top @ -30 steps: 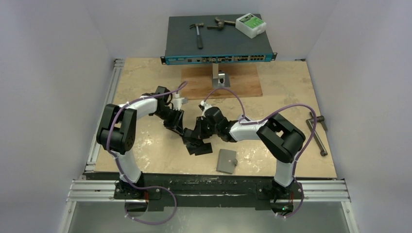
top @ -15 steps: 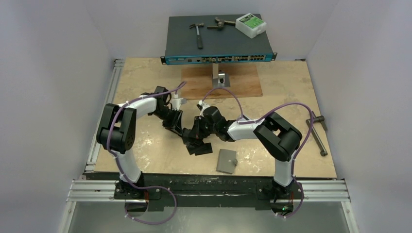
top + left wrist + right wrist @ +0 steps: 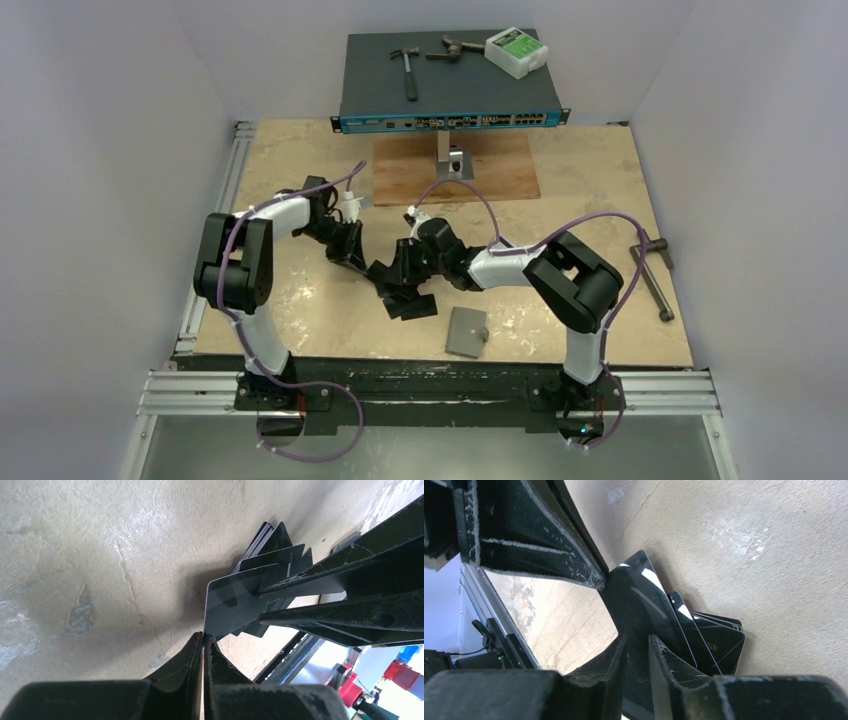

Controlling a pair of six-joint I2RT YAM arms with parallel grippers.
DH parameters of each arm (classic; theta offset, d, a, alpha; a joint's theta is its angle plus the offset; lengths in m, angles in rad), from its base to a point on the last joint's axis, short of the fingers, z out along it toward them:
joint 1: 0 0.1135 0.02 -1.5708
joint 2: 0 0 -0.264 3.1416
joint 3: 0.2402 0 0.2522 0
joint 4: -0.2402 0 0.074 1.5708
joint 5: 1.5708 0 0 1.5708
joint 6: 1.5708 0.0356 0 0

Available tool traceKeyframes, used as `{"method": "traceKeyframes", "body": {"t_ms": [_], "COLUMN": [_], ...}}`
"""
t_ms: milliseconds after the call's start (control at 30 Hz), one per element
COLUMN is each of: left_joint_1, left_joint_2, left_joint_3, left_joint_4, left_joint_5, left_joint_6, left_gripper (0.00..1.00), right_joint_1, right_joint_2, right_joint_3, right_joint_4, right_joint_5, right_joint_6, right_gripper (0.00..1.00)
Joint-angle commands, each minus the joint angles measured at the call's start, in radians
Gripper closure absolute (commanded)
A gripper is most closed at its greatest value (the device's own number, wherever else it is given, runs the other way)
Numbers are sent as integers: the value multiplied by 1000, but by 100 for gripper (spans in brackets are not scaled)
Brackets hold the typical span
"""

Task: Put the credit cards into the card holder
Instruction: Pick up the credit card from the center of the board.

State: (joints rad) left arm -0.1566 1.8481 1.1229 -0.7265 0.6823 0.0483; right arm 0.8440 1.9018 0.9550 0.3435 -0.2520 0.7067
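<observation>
Several dark credit cards (image 3: pixel 412 300) lie fanned on the table, also in the left wrist view (image 3: pixel 265 545) and the right wrist view (image 3: pixel 719 640). One dark card (image 3: pixel 232 607) stands lifted off the fan. My right gripper (image 3: pixel 397 272) straddles this card (image 3: pixel 636 605) with its jaws a little apart. My left gripper (image 3: pixel 204 639) is shut, its tips at the card's lower corner; whether they pinch it I cannot tell. The grey card holder (image 3: pixel 466 332) lies closed near the front edge, to the right of the fan and apart from both grippers.
A network switch (image 3: pixel 450 95) at the back carries a hammer (image 3: pixel 408 70) and a white box (image 3: pixel 516 50). In front of it lies a wooden board (image 3: pixel 490 175) with a small metal stand (image 3: pixel 452 155). A metal tool (image 3: pixel 652 278) lies at the right edge.
My left arm has drawn back to the left and its jaws have closed. The right gripper's jaws have parted a little around the lifted card.
</observation>
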Motion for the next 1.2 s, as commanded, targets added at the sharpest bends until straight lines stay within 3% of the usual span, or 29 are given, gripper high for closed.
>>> {"method": "traceKeyframes", "body": {"t_ms": [0, 233, 433, 733, 867, 1000, 1167], "left_joint_1": [32, 35, 37, 37, 37, 37, 37], "left_joint_2": [-46, -82, -140, -198, -237, -295, -351], "left_joint_3": [31, 32, 40, 106, 95, 74, 59], "left_joint_4": [-14, -34, -81, -270, -313, -346, -357], "left_joint_5": [62, 143, 215, 388, 431, 451, 470], "left_joint_6": [15, 9, 34, 215, 261, 300, 298], "left_gripper": [100, 100, 100, 100, 100, 100, 100], "right_joint_1": [-3, -48, -127, -196, -196, -194, -185], "right_joint_2": [-66, -138, -230, -251, -249, -257, -261], "right_joint_3": [8, -60, -114, -90, -86, -94, -93], "right_joint_4": [-43, 1, 38, 140, 263, 362, 367], "right_joint_5": [3, -33, -97, -375, -498, -580, -602], "right_joint_6": [-19, -6, -7, -102, -106, -61, -48], "right_gripper": [72, 54, 45, 44, 44, 45, 48]}}
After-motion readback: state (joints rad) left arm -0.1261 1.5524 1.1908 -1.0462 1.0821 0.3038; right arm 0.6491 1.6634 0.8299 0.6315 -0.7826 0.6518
